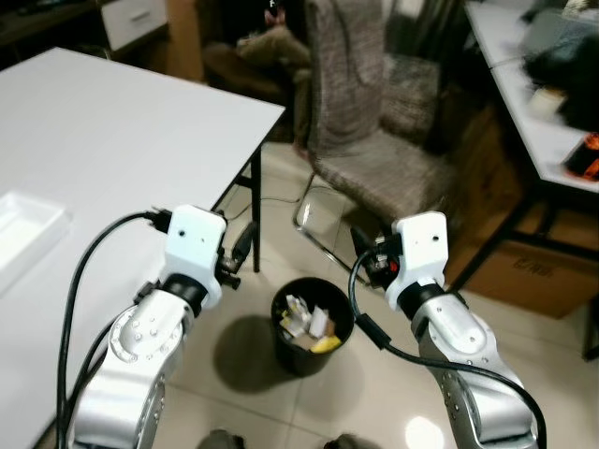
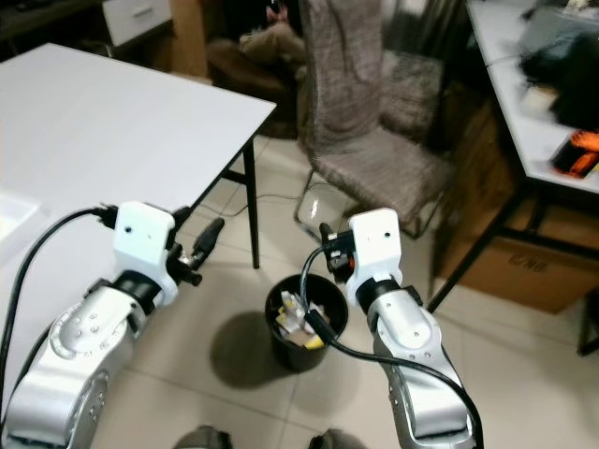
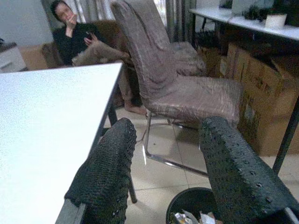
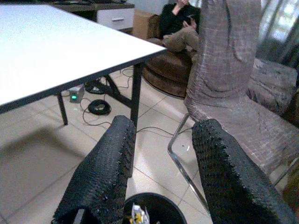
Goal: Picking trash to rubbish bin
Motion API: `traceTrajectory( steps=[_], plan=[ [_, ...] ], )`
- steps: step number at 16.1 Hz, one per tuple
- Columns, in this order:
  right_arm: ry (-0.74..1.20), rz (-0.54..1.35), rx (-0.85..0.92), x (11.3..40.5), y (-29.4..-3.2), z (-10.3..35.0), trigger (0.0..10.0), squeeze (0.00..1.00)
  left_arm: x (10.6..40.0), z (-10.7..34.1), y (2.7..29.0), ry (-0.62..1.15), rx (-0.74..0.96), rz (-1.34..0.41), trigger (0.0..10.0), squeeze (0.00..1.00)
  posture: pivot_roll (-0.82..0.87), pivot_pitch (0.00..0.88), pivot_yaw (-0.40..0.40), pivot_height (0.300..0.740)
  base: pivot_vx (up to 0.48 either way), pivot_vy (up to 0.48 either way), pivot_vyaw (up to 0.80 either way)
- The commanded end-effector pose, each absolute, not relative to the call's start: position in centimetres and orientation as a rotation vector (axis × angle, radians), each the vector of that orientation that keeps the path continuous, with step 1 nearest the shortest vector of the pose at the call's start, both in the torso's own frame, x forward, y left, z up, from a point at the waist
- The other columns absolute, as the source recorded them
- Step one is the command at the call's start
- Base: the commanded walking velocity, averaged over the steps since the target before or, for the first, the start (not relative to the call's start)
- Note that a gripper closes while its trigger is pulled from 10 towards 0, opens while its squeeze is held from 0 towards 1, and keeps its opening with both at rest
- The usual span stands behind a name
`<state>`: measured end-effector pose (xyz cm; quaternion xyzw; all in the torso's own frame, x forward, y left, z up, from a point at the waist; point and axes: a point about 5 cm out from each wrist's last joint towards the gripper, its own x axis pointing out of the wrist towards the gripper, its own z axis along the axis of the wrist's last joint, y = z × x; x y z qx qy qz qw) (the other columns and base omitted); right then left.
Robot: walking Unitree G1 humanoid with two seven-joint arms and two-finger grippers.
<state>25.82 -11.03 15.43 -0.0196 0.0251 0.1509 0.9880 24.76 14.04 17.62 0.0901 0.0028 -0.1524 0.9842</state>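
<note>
A black round rubbish bin stands on the tiled floor beside the white table's leg, holding white and yellow scraps of trash. My left gripper hovers to the bin's left, near the table corner. In the left wrist view its fingers stand open with nothing between them, and the bin's rim lies below. My right gripper is raised just right of the bin and in front of it. It is open and empty in the right wrist view, with the bin beneath.
The white table spreads on the left with a white tray on it. A grey fabric chair stands behind the bin. Further right are another table and cardboard boxes. A person sits at the back.
</note>
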Motion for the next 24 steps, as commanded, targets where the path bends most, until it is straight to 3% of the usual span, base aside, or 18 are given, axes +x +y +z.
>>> traceTrajectory(
  steps=[1,24],
  plan=[
    [0.053,0.293,-0.038,25.80,-11.38,15.51,10.0,0.00,24.65,17.62,13.86,0.006,0.177,-0.309,10.0,0.00,-0.03,0.081,-0.062,0.740,-0.270,0.000,0.00],
    [0.077,0.313,-0.025,25.99,-10.98,14.81,10.0,0.00,25.03,17.84,14.24,0.001,0.186,-0.307,10.0,0.00,-0.02,0.078,-0.058,0.740,-0.271,0.000,0.00]
  ],
)
